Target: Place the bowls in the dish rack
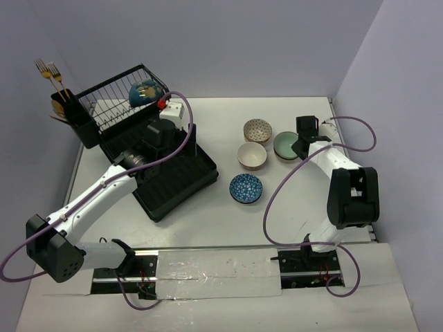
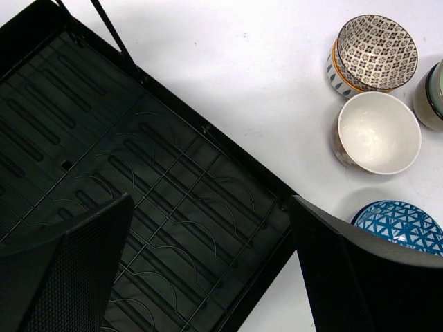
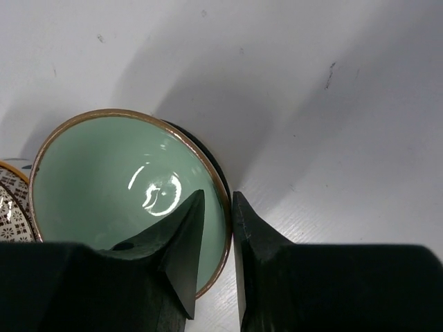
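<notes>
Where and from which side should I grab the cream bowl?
From above, pinch the cream bowl by its rim, one jaw inside, one outside: it sits upright, mouth open. Take the rim toward the rack; the patterned bowl, green bowl and blue bowl crowd the other sides.

Closed in by plain lavender-grey walls (image 1: 228, 41) at the back and on both sides. Floored with a white matte surface (image 1: 228, 228), faintly grained up close and flecked with a few small dark scuffs (image 3: 331, 72). Lit evenly from above, with soft shadows only. Covered along the near edge by a crinkled, glossy white sheet (image 1: 214, 266).
</notes>
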`<move>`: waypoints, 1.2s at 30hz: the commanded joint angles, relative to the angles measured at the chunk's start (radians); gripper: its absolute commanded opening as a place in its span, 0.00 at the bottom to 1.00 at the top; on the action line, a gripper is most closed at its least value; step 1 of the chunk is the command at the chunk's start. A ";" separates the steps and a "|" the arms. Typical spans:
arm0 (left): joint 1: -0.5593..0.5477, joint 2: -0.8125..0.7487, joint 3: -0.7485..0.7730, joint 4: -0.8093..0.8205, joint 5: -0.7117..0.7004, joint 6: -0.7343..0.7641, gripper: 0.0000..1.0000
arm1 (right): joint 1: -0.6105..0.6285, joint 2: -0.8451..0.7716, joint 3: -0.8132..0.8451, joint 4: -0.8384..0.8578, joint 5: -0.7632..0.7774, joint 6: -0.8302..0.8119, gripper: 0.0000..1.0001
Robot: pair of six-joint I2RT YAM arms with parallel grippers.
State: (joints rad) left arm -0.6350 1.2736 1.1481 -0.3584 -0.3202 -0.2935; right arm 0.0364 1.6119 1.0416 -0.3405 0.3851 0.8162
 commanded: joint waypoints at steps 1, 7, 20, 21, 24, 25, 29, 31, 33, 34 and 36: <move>-0.006 0.001 0.004 0.013 -0.011 0.004 0.99 | -0.003 0.011 0.015 0.034 0.017 0.005 0.30; -0.008 0.001 0.004 0.012 -0.016 0.005 0.99 | -0.001 -0.007 0.005 0.038 0.020 -0.002 0.08; -0.011 0.007 0.001 0.019 0.001 0.010 0.99 | 0.034 -0.185 -0.031 0.104 0.061 -0.084 0.00; -0.012 0.006 -0.001 0.021 0.000 0.011 0.99 | 0.037 -0.191 -0.037 0.107 0.061 -0.087 0.00; -0.015 0.003 -0.004 0.027 0.006 0.019 0.99 | 0.043 -0.216 -0.043 0.121 0.058 -0.100 0.00; -0.017 0.001 -0.007 0.029 0.009 0.024 0.99 | 0.045 -0.224 -0.045 0.129 0.055 -0.110 0.00; -0.035 -0.017 -0.025 0.053 0.026 0.065 0.99 | 0.069 -0.294 -0.048 0.146 0.052 -0.143 0.00; -0.046 -0.039 -0.045 0.082 0.046 0.108 0.99 | 0.094 -0.319 -0.046 0.147 0.043 -0.166 0.00; -0.068 -0.055 -0.063 0.107 0.072 0.168 0.99 | 0.124 -0.354 -0.037 0.143 0.006 -0.181 0.00; -0.075 -0.078 -0.088 0.137 0.110 0.191 0.99 | 0.138 -0.363 -0.034 0.137 -0.008 -0.201 0.00; -0.097 -0.101 -0.129 0.174 0.156 0.260 0.99 | 0.196 -0.382 -0.008 0.123 -0.029 -0.228 0.00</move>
State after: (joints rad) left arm -0.7044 1.2369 1.0573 -0.2897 -0.2550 -0.1505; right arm 0.1684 1.2877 0.9848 -0.2985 0.3878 0.6319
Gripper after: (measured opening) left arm 0.993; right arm 0.131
